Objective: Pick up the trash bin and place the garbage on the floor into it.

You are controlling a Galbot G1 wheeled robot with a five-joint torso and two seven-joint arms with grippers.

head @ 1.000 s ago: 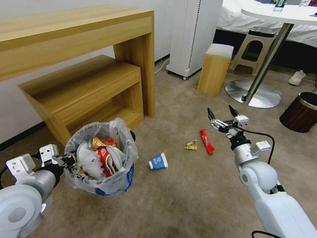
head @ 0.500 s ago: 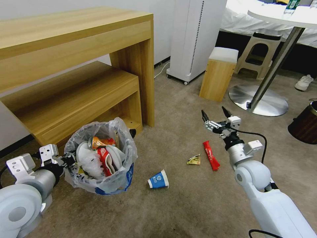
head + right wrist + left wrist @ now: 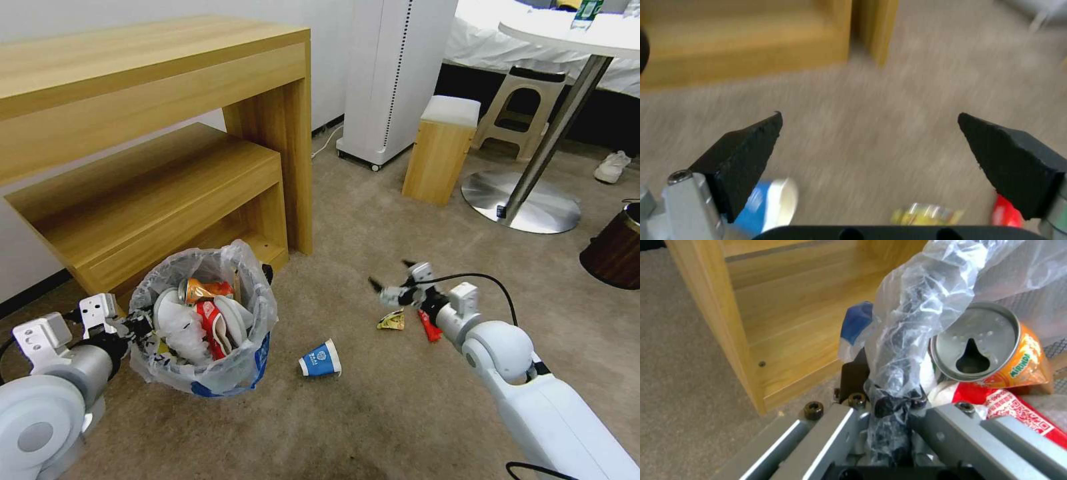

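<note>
The left end effector (image 3: 137,325) is clamped on the rim of the trash bin (image 3: 220,363), pinching the crinkled clear bag together with the dark rim between its closed fingers (image 3: 849,426). The bin sits at the robot's left, in front of the lower shelf of the wooden desk (image 3: 160,127), its blue lower part showing through the plastic. Whether it rests on the floor (image 3: 373,413) or is held just above it cannot be told. Inside lie an orange can (image 3: 996,353), a red-white paper cup (image 3: 212,320) and white slippers (image 3: 177,327).

The right end effector (image 3: 395,280) hangs over the beige carpet, with its two black fingers (image 3: 746,160) spread wide apart and nothing between them. It is well above a yellow wrapper (image 3: 391,321) and a red wrapper (image 3: 428,327), which lie side by side on the floor. A blue-white paper cup (image 3: 320,360) lies on its side on the carpet between the bin and the wrappers, apart from both.
</note>
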